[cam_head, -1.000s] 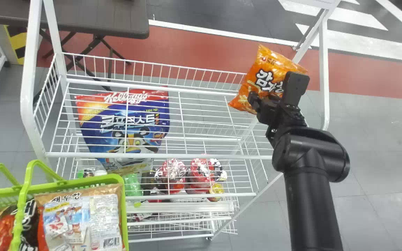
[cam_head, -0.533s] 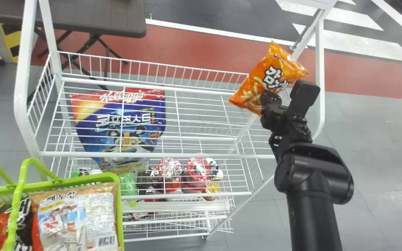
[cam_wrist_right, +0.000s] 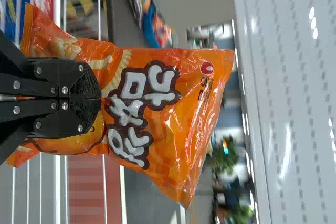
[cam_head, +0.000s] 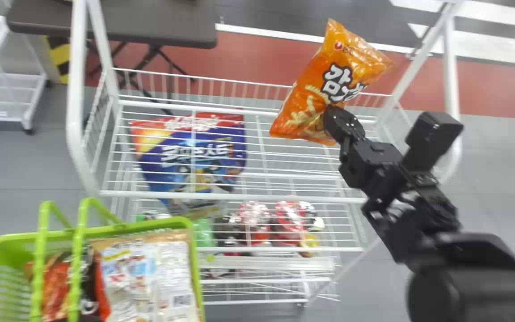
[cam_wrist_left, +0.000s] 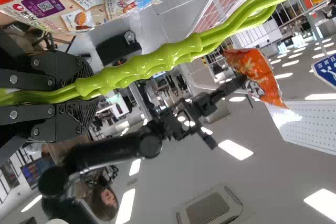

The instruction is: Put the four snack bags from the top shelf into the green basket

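Observation:
In the head view, my right gripper [cam_head: 335, 123] holds an orange snack bag [cam_head: 315, 89] above the right part of the top wire shelf [cam_head: 239, 176]. The right wrist view has the gripper [cam_wrist_right: 100, 98] closed on the lower part of the orange bag [cam_wrist_right: 173, 124]. At the lower left of the head view stands the green basket [cam_head: 195, 268], with a tan snack bag [cam_head: 150, 277] and a red-and-black bag [cam_head: 56, 286] inside. My left gripper [cam_wrist_left: 86, 95] is shut on the basket's green handles [cam_wrist_left: 157, 61] in the left wrist view.
A large blue cereal bag [cam_head: 195, 165] lies at the shelf's left. Lower shelves carry red-wrapped packs [cam_head: 253, 219] and a green item. White rack posts [cam_head: 76, 89] rise at both sides. Behind the rack is a dark table [cam_head: 159, 22].
My right gripper has moved left relative to the rack, carrying the orange bag, and its arm has swung into a slant. The basket and rack stand farther right in the head view.

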`<state>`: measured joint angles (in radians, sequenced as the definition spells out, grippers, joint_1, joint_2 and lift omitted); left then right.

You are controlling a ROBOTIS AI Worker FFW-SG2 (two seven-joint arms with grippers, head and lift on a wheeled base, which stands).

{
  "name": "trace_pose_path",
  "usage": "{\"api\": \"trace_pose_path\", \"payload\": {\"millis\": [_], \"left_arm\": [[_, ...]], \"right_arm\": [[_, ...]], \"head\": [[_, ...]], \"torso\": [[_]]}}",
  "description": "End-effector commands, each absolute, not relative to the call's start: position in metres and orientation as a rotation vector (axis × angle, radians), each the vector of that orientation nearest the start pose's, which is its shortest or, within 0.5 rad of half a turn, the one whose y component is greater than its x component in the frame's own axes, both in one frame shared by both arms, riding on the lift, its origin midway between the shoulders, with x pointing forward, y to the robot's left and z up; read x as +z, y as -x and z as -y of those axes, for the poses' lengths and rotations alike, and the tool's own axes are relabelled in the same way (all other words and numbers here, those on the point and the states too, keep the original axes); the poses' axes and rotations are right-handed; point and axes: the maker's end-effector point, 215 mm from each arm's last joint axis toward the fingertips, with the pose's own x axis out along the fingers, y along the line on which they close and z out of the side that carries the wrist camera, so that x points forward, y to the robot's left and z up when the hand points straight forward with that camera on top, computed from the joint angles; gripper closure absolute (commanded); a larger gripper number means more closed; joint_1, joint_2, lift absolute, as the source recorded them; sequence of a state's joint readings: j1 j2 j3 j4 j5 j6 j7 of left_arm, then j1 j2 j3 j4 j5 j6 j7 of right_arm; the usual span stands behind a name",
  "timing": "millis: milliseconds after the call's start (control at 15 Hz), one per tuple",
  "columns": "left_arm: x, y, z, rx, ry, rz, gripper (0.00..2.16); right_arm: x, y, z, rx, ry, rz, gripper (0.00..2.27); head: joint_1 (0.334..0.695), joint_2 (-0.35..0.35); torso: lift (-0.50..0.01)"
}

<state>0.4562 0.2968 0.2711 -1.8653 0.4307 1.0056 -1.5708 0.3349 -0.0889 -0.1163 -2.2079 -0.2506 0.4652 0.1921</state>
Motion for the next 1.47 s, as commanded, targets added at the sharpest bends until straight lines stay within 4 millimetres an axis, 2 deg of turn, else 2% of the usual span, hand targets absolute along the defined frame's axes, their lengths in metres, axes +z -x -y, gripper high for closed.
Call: {"api": "trace_pose_path", "payload": {"millis": [0,67,200,333,400,533,733,867,1200,1400], "left_arm": [[-0.399,-0.229,-0.173,-1.284,0.941,-0.724,2.15],[-0.399,-0.229,-0.174,-1.281,0.94,-0.726,2.15],[-0.399,-0.229,-0.175,-1.28,0.941,-0.723,2.15],[-0.4,-0.228,-0.176,-1.275,0.944,-0.724,2.15],[-0.4,-0.228,-0.176,-1.274,0.946,-0.725,2.15],[-0.401,-0.228,-0.175,-1.273,0.948,-0.724,2.15],[-0.401,-0.228,-0.175,-1.271,0.951,-0.724,2.15],[-0.401,-0.228,-0.174,-1.273,0.95,-0.724,2.15],[-0.398,-0.225,-0.168,-1.286,0.966,-0.738,2.15],[-0.397,-0.225,-0.165,-1.294,0.969,-0.742,2.15]], "right_arm": [[-0.295,-0.444,0.173,0.326,-0.2,-0.2,2.25],[-0.298,-0.422,0.154,0.39,-0.252,-0.243,2.25],[-0.314,-0.379,0.122,0.503,-0.327,-0.377,2.25],[-0.326,-0.337,0.102,0.605,-0.396,-0.522,2.25],[-0.334,-0.309,0.091,0.666,-0.436,-0.62,2.25],[-0.34,-0.268,0.08,0.752,-0.496,-0.759,2.25],[-0.35,-0.228,0.07,0.831,-0.53,-0.926,2.25],[-0.369,-0.229,0.052,0.853,-0.535,-0.966,2.25],[-0.431,-0.256,-0.007,0.9,-0.521,-0.998,2.25],[-0.435,-0.28,-0.048,0.955,-0.523,-0.906,2.25]], "head": [[0.695,-0.13],[0.695,-0.053],[0.695,0.017],[0.695,0.075],[0.695,0.104],[0.695,0.177],[0.695,0.232],[0.695,0.273],[0.695,0.35],[0.695,0.35]], "torso": [[0.0],[0.0],[0.0],[0.0],[0.0],[0.0],[0.0],[0.0],[0.0],[0.0]]}}
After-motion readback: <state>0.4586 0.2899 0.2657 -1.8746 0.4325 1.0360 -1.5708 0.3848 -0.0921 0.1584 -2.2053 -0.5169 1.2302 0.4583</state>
